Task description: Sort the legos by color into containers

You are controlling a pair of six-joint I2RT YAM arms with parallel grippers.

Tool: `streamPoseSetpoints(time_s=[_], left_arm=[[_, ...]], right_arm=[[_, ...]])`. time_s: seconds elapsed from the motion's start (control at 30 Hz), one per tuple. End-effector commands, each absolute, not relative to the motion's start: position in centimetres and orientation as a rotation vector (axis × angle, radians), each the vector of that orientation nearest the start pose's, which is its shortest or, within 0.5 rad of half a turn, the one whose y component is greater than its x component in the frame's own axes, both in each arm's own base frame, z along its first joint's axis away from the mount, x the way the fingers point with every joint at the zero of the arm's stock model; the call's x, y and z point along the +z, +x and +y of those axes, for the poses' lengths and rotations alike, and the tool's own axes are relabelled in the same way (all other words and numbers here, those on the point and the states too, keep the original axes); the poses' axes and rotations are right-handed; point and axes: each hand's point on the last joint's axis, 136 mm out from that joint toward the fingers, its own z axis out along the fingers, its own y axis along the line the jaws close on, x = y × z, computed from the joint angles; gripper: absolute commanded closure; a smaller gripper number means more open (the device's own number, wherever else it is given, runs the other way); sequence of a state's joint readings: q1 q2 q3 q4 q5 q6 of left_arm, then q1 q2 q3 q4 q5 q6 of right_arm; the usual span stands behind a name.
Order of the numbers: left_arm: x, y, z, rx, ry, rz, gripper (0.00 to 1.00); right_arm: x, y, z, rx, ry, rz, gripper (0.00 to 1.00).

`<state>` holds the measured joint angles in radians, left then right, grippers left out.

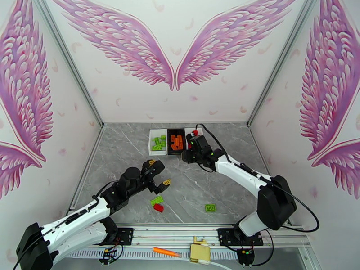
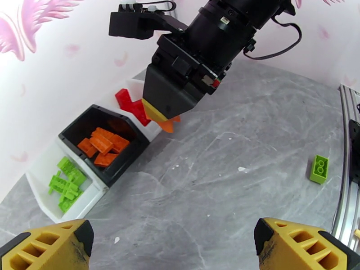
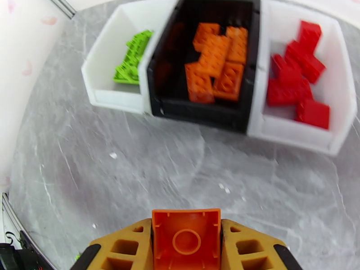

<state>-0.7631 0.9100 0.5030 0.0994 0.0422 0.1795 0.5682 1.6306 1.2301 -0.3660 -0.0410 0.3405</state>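
Note:
Three bins stand in a row at the back. The left white bin point(image 3: 112, 93) holds green legos point(image 3: 130, 57). Orange legos point(image 3: 216, 64) lie in the black bin point(image 3: 198, 114), and red legos point(image 3: 294, 79) in the right white bin point(image 3: 292, 133). My right gripper point(image 3: 186, 239) is shut on an orange lego point(image 3: 186, 235), hovering just in front of the black bin point(image 1: 169, 141). My left gripper point(image 1: 159, 173) stands open and holds nothing, above the table's middle. Loose on the table lie a green lego point(image 1: 157, 200), a red lego point(image 1: 158, 207) and another green lego point(image 1: 210, 207).
A long orange stick point(image 1: 166, 252) lies on the rail at the near edge, beside a yellow fitting point(image 1: 199, 252). In the left wrist view the right gripper point(image 2: 168, 124) hangs close over the bins, and the stray green lego point(image 2: 319, 168) sits near the rail.

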Motion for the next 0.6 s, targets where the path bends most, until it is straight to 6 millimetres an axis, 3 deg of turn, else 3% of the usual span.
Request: streamPoseSetpoints(time_s=[0.0, 0.33, 0.57], left_arm=[[21.2, 25.0, -23.1, -0.421, 0.778, 1.684, 0.01], [21.2, 25.5, -22.5, -0.388, 0.749, 1.699, 0.01], [21.3, 26.0, -22.9, -0.369, 0.775, 1.703, 0.01]], right_arm=[[18.3, 41.9, 27.9, 0.516, -0.335, 2.281, 0.69], [15.5, 50.4, 29.2, 0.495, -0.229, 2.296, 0.69], [13.2, 53.8, 29.9, 0.511, -0.205, 2.316, 0.68]])
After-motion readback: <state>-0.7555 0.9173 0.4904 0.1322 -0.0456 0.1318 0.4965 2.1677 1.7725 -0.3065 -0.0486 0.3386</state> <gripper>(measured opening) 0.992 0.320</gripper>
